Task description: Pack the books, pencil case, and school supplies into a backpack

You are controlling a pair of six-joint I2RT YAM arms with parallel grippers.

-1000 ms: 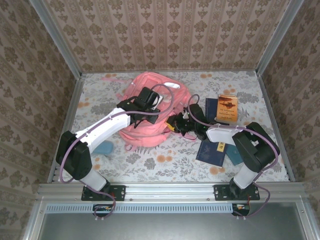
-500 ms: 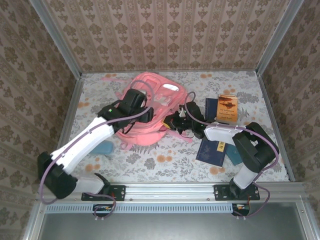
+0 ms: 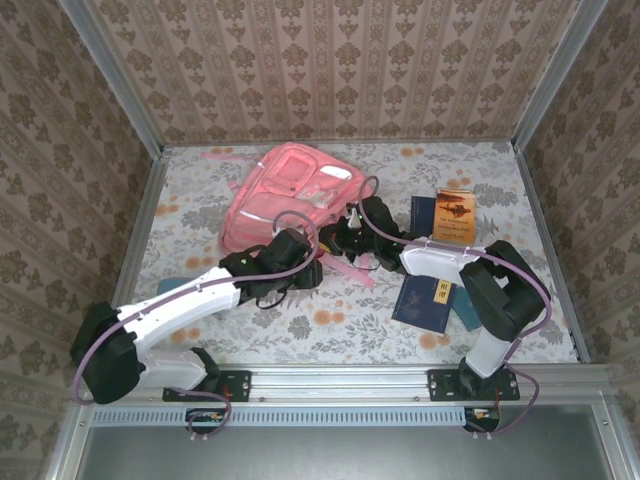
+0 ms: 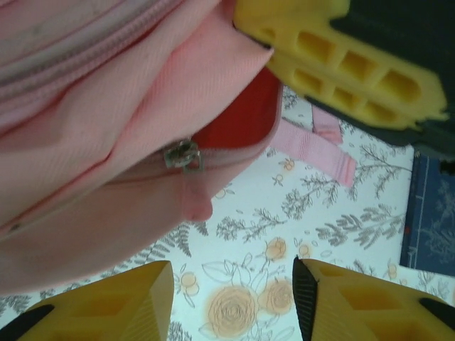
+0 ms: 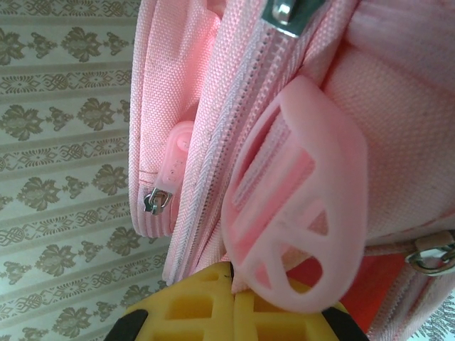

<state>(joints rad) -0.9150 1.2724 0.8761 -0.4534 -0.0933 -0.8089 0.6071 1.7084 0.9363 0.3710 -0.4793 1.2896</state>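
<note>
1. Nearest stuff: the near navy book [image 3: 428, 305] is lying flat at about 4 o'clock from the backpack [image 3: 280, 200], with the teal square [image 3: 468, 313] touching its right edge. Neither is packed yet.
2. The left gripper [image 4: 231, 284] is hovering half open at the backpack's 6 o'clock edge, gripping nothing, just below a zip pull [image 4: 183, 155].
3. The right gripper [image 5: 233, 302] is sitting at the 3 o'clock side, fingers pinched together on the backpack's zip edge.
4. Further back, the far navy book [image 3: 421, 213] and booklet [image 3: 455, 215] are waiting at 2 o'clock.
5. My worry: the floppy fabric is slipping out of that pinch, or the whole backpack is dragging when the zip gets tugged.
</note>
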